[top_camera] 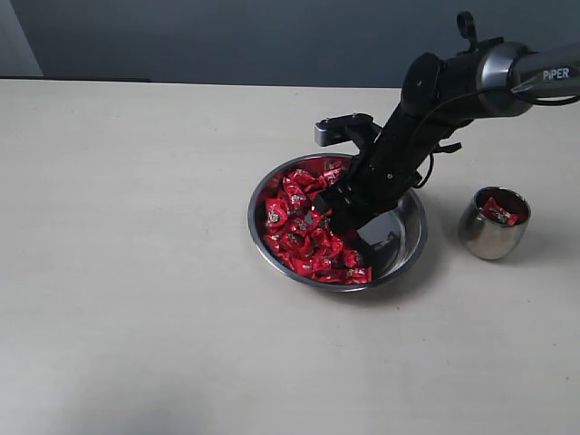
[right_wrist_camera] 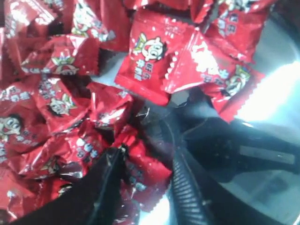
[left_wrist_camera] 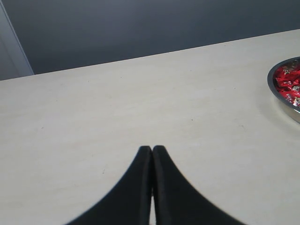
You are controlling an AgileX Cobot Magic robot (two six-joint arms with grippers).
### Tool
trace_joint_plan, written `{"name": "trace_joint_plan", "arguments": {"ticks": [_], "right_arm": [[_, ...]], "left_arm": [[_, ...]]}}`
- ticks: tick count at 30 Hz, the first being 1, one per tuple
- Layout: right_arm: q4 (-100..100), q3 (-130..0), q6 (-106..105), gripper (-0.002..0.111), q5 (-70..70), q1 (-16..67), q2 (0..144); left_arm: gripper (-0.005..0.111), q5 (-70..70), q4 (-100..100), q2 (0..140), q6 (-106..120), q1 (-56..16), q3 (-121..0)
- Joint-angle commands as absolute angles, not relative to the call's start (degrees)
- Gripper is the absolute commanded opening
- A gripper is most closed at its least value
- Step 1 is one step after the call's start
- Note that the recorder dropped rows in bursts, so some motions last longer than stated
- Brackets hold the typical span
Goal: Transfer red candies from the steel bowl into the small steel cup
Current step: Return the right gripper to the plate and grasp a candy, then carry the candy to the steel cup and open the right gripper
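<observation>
The steel bowl sits at the table's middle, its left half heaped with red candies. My right gripper is tilted down into the bowl at the edge of the heap. In the right wrist view the right gripper stands open, its fingers straddling one red candy on the bowl's shiny floor. The small steel cup stands upright to the bowl's right with red candy inside. My left gripper is shut on nothing above bare table, the bowl's rim far off to one side.
The pale table stretches wide to the left and front of the bowl. A dark wall runs behind the table's back edge. My right arm reaches in from the upper right, passing near the cup.
</observation>
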State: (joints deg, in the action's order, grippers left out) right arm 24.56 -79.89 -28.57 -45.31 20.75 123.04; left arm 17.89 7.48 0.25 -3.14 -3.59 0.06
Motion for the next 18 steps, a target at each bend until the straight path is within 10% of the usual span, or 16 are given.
{"name": "trace_joint_plan", "arguments": {"ticks": [1,18], "right_arm": [[23.50,-79.71,-29.05,0.010,-45.27,20.76,123.52],[18.40,-79.71,-25.15,-0.001,-51.76,7.85,107.37]], "left_arm": [[0.000,17.58,7.57,0.00,-3.46,-4.20,0.00],[0.000,17.58,7.57,0.00,-3.46,-4.20,0.00]]}}
